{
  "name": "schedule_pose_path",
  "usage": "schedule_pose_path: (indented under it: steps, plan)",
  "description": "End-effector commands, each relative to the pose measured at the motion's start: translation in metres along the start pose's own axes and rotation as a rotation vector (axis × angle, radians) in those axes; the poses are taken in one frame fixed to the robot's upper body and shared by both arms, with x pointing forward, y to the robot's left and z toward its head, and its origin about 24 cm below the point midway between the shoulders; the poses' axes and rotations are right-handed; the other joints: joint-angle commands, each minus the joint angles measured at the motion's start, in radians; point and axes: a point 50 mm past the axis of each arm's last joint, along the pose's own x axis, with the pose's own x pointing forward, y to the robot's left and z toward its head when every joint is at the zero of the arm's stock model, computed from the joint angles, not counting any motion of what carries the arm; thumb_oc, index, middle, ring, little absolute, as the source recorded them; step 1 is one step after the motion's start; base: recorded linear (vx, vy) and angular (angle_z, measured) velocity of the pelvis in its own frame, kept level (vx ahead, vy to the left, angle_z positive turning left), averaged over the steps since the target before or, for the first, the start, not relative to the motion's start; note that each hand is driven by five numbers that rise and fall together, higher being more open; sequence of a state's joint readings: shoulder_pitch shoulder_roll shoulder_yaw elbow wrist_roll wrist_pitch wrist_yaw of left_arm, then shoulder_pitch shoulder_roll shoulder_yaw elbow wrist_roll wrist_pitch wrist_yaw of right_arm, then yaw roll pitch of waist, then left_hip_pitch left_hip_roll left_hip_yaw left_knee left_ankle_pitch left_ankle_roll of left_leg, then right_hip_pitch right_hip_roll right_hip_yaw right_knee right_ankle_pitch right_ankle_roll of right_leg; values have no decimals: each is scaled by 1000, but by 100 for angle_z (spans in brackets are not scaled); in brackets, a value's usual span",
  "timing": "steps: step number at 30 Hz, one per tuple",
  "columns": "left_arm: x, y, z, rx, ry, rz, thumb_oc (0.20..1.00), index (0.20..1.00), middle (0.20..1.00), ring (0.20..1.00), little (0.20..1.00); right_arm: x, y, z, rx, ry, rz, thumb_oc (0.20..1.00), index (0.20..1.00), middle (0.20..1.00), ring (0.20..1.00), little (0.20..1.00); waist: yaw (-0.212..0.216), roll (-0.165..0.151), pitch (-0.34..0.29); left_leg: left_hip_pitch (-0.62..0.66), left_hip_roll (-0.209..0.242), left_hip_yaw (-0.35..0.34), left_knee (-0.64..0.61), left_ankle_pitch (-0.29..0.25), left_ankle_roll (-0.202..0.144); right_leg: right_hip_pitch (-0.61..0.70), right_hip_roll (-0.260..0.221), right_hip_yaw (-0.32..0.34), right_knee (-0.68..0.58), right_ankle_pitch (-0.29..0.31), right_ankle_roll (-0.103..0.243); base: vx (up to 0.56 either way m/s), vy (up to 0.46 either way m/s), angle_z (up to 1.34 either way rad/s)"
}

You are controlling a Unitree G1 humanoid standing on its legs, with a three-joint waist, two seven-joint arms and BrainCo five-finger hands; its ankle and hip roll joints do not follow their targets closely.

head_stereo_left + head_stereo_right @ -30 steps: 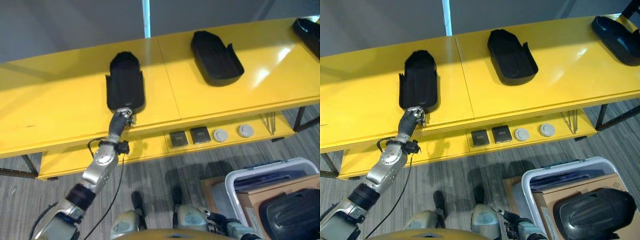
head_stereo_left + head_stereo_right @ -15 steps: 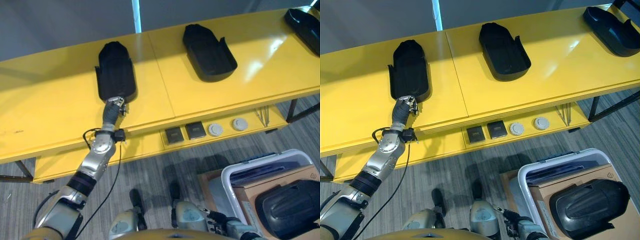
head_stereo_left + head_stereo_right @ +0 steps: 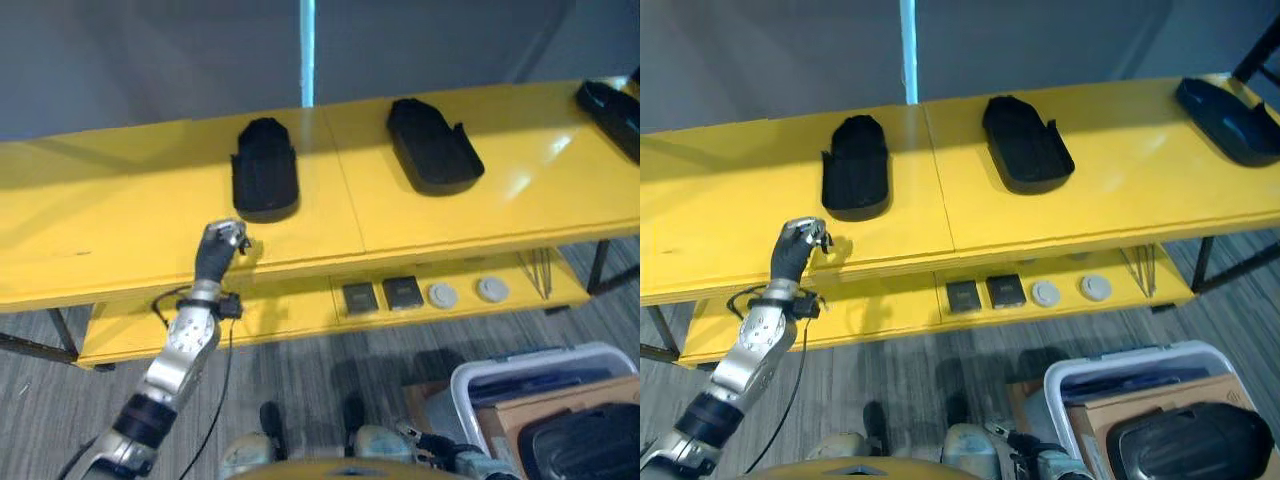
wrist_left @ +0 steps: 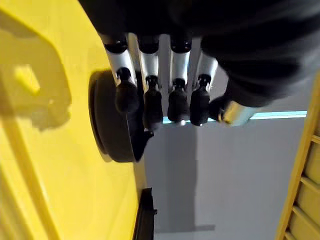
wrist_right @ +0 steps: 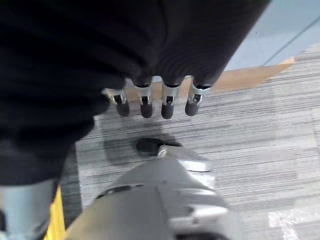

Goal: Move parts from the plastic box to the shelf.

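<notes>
Nearest the robot, the white plastic box (image 3: 1160, 372) sat on the grey carpeted floor (image 3: 300, 365), in front of the yellow shelf (image 3: 970, 215) and toward its right end. Inside the box lay a black moulded part (image 3: 1190, 440) on a brown cardboard sheet (image 3: 1110, 410).

The right robot hand (image 5: 150, 97) hung low over the floor, well short of the shelf, its fingers only loosely bent and holding nothing.

The left robot hand (image 3: 798, 245) was raised at the shelf's front edge, toward its left end, just short of the nearest black part (image 3: 855, 168). In the left wrist view its fingers (image 4: 150, 102) lay side by side, gently curved, with nothing between them and the thumb; it was clear of the part.

On the shelf's lower tier, below the front edge, sat two dark square pieces (image 3: 982, 293) and two pale round pieces (image 3: 1070, 290).

On the shelf top, that nearest black part lay left of the centre seam, a second part (image 3: 1025, 143) lay just right of the seam, and a third part (image 3: 1230, 108) lay at the far right end.
</notes>
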State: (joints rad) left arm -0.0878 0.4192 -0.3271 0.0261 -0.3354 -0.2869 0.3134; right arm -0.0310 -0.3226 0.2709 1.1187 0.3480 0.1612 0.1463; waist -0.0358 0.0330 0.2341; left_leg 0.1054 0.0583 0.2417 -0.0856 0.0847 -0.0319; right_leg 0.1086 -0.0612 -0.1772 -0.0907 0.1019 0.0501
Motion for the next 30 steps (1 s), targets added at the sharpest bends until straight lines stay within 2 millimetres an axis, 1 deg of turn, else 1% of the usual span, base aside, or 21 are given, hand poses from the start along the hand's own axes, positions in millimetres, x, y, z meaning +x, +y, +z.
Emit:
schedule_pose_path:
  steps: [1, 2, 4, 5, 6, 7, 11, 12, 14, 15, 17, 19, 21, 22, 23, 24, 25, 27, 28, 29, 30]
  plan:
    - [7, 1, 22, 75, -190, 62, 1000, 1000, 1000, 1000, 1000, 1, -1, -6, 15, 48, -17, 1000, 1000, 1000, 1000, 1000, 26, -10, -29, 21, 62, -34, -2, -134, -46, 66, -47, -40, 3, -167, 32, -128, 19, 20]
    - [-6, 8, 6, 141, -128, 111, 1000, 1000, 1000, 1000, 1000, 3, 4, -3, 11, 57, -5, 1000, 1000, 1000, 1000, 1000, 48, -19, -40, 32, 57, -39, -2, -140, -42, 80, -50, -55, 3, -166, 34, -113, 24, 29]
    - [-13, 11, -5, 177, -89, 142, 1000, 1000, 1000, 1000, 1000, 3, 6, -3, 10, 63, 1, 1000, 1000, 1000, 1000, 1000, 55, -24, -43, 38, 52, -44, -2, -144, -38, 87, -49, -58, 3, -165, 33, -75, 35, 26]
    - [-20, 15, -14, 225, -50, 159, 1000, 1000, 1000, 1000, 1000, 4, 8, -3, 13, 67, 5, 1000, 1000, 1000, 1000, 1000, 62, -26, -46, 41, 48, -49, -2, -147, -35, 92, -49, -58, 3, -166, 34, -75, 78, 23]
    - [-33, 20, -32, 296, 14, 162, 1000, 1000, 1000, 1000, 1000, 4, 9, -3, 28, 68, 6, 1000, 1000, 1000, 1000, 1000, 72, -32, -50, 44, 41, -56, -2, -152, -30, 96, -49, -60, 3, -163, 37, -81, 99, 19]
    - [-36, 22, -38, 317, 39, 170, 1000, 1000, 1000, 1000, 1000, 4, 9, -3, 30, 69, 5, 1000, 1000, 1000, 1000, 1000, 74, -34, -50, 45, 39, -58, -2, -152, -29, 97, -49, -60, 3, -162, 37, -71, 115, 13]
    - [-68, 28, -77, 413, 203, 148, 1000, 1000, 1000, 1000, 1000, 4, 10, -7, 66, 85, -1, 1000, 1000, 1000, 1000, 1000, 82, -47, -59, 51, 22, -61, -2, -164, -16, 99, -60, -57, 3, -150, 52, -35, 140, 9]
    - [-72, 28, -83, 428, 225, 145, 1000, 1000, 1000, 1000, 1000, 4, 10, -8, 73, 89, -2, 1000, 1000, 1000, 1000, 1000, 82, -50, -59, 52, 19, -61, -2, -167, -12, 98, -62, -55, 5, -146, 56, -23, 169, 4]
    - [-83, 29, -103, 423, 363, 108, 1000, 1000, 1000, 1000, 1000, 4, 10, -11, 139, 97, -25, 1000, 1000, 1000, 1000, 1000, 76, -61, -58, 54, 8, -57, -2, -176, 0, 91, -75, -50, 13, -133, 74, -14, 222, 1]
    - [-90, 27, -114, 399, 433, 71, 1000, 1000, 1000, 1000, 1000, 4, 10, -14, 190, 101, -36, 1000, 1000, 1000, 1000, 1000, 64, -68, -53, 53, -1, -43, -2, -180, 12, 77, -87, -45, 31, -122, 91, -10, 252, -7]
    - [-90, 25, -121, 385, 488, 37, 1000, 1000, 1000, 1000, 1000, 4, 12, -18, 230, 98, -33, 1000, 1000, 1000, 1000, 1000, 44, -70, -44, 47, -10, -26, -2, -188, 31, 44, -98, -34, 71, -118, 108, -49, 221, -18]
    - [-87, 23, -122, 401, 497, 24, 1000, 1000, 1000, 1000, 1000, 4, 16, -21, 265, 87, -32, 1000, 1000, 1000, 1000, 1000, 27, -68, -26, 41, -10, -17, -2, -188, 38, -13, -105, -35, 124, -105, 128, -107, 121, -40]
    - [-84, 27, -123, 402, 517, 56, 1000, 1000, 1000, 1000, 1000, 5, 19, -20, 318, 64, -21, 1000, 1000, 1000, 1000, 1000, 14, -67, -6, 37, -2, 12, -2, -188, 40, -62, -112, -60, 164, -90, 142, -174, 90, -48]
    - [-84, 33, -125, 416, 535, 100, 1000, 1000, 1000, 1000, 1000, 5, 22, -19, 363, 41, -12, 1000, 1000, 1000, 1000, 1000, 11, -65, 6, 39, 6, 53, -2, -186, 39, -85, -121, -103, 190, -83, 152, -198, 82, -77]
    - [-84, 35, -126, 428, 538, 123, 1000, 1000, 1000, 1000, 1000, 5, 23, -18, 377, 35, -12, 1000, 1000, 1000, 1000, 1000, 8, -64, 9, 40, 10, 74, -2, -184, 41, -95, -125, -122, 204, -80, 155, -251, 86, -122]
    - [-83, 41, -126, 435, 545, 175, 1000, 1000, 1000, 1000, 1000, 5, 24, -18, 335, 35, 4, 1000, 1000, 1000, 1000, 1000, 3, -63, 13, 40, 15, 118, -2, -182, 46, -110, -128, -155, 233, -82, 155, -183, 96, -145]
    - [-82, 46, -128, 433, 563, 224, 1000, 1000, 1000, 1000, 1000, 5, 25, -21, 281, 42, 15, 1000, 1000, 1000, 1000, 1000, 1, -57, 15, 47, 19, 143, -2, -199, 51, -112, -133, -174, 270, -109, 161, -223, 100, -160]
    - [-80, 54, -131, 419, 596, 306, 1000, 1000, 1000, 1000, 1000, 4, 23, -26, 218, 52, 13, 1000, 1000, 1000, 1000, 1000, 3, -45, 27, 33, 31, 208, 3, -189, 63, -122, -150, -228, 345, -140, 135, -224, 68, -179]
    - [-80, 58, -133, 405, 625, 356, 1000, 1000, 1000, 1000, 1000, 4, 21, -28, 197, 55, 5, 1000, 1000, 1000, 1000, 1000, 10, -38, 33, 26, 39, 253, 9, -183, 67, -120, -167, -271, 390, -155, 116, -178, 22, -173]
    - [-80, 60, -134, 402, 636, 370, 1000, 1000, 1000, 1000, 1000, 4, 20, -28, 204, 56, 1, 1000, 1000, 1000, 1000, 1000, 13, -37, 36, 25, 42, 269, 11, -181, 67, -118, -170, -284, 399, -160, 110, -150, -44, -142]
    - [-91, 65, -142, 368, 722, 437, 1000, 1000, 1000, 1000, 1000, 3, 17, -31, 226, 58, -6, 1000, 1000, 1000, 1000, 1000, 24, -37, 41, 15, 56, 324, 42, -184, 63, -91, -171, -349, 385, -188, 83, -75, -118, -118]
